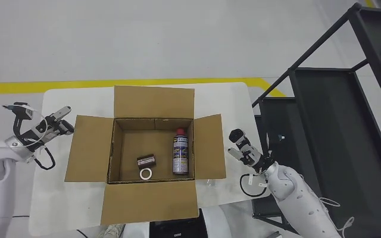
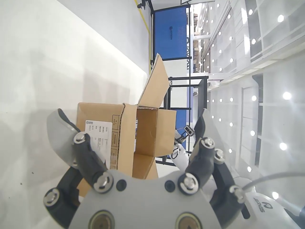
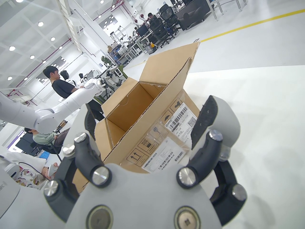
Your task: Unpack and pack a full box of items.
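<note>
Three items are lying in the box (image 1: 153, 102), which is sitting mid-table (image 1: 77, 101) with all four flaps splayed outward: a can (image 1: 180, 156) along one wall, and a dark roll (image 1: 146, 160) and a white ring (image 1: 146, 174) beside it. The splayed flaps are likely keeping everything reachable from above. The left gripper (image 1: 66, 118) and right gripper (image 1: 234, 144) are hovering released and empty, flanking the box, seemingly poised for a pick.

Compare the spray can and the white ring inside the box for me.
The spray can is long, with a red cap; the white ring is small and round. The can lies along a side wall of the box; the ring lies flat, away from that wall. Both rest on the box floor.
</note>
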